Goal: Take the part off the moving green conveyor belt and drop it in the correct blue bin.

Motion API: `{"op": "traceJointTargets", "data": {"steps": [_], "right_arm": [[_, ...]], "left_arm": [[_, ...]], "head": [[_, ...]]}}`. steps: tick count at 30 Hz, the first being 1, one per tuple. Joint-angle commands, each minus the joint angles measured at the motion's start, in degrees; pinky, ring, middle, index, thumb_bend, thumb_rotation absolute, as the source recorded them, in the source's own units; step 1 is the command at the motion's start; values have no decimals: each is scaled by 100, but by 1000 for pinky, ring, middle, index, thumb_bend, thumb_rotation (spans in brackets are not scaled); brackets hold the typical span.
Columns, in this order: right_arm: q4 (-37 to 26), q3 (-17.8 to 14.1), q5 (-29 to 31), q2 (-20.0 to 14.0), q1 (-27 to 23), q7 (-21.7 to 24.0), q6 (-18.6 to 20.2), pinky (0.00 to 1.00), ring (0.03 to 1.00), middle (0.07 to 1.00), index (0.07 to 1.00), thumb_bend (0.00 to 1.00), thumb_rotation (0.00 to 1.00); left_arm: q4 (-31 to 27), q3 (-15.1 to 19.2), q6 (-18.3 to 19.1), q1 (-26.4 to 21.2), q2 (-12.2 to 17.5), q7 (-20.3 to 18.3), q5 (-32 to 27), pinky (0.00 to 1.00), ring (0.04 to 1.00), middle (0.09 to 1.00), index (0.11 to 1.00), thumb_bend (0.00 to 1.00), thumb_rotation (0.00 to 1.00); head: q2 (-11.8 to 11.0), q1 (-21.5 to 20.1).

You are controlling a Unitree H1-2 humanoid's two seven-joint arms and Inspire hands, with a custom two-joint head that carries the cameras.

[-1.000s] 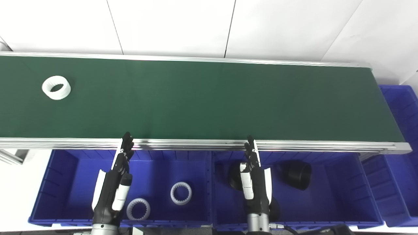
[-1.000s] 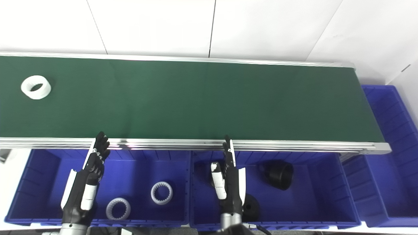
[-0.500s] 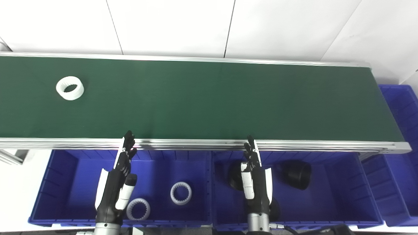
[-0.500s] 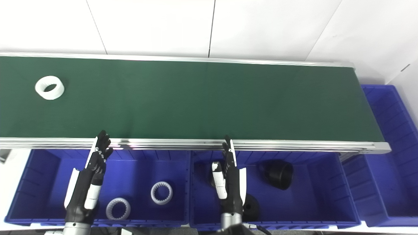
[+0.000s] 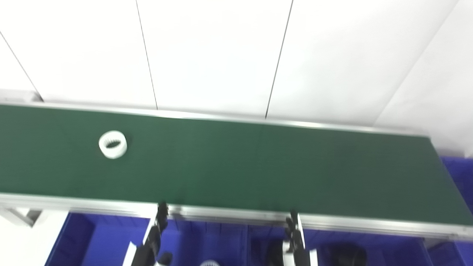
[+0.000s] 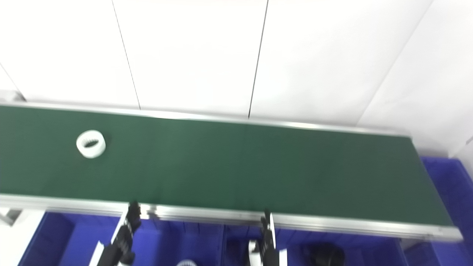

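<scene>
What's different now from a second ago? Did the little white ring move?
Yes. The white ring rode the green belt rightward, toward the hands. The whole picture also slid down because the camera tilted up. The left hand and right hand still wait by the belt's near edge, holding nothing.

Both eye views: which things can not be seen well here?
- Left hand and right hand: cut off by the bottom edge; open or shut unclear.
- Blue bins: mostly cut off below; contents barely visible.
- White ring: motion blur smears its teeth.
</scene>
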Motion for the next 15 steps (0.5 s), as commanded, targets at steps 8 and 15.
{"op": "traceJointTargets", "data": {"steps": [8,15], "right_arm": [[397,-9,71,-63,125,61,-26,957,967,992,976,698,1000],[412,-92,195,-61,137,198,-26,968,971,997,976,691,1000]], "left_arm": [[41,-78,-385,-136,-52,120,126,868,958,1000,1000,701,855],[-124,-116,-244,-68,-75,198,365,830,949,1000,1000,772,849]], "head": [[-160,67],[-210,148]]}}
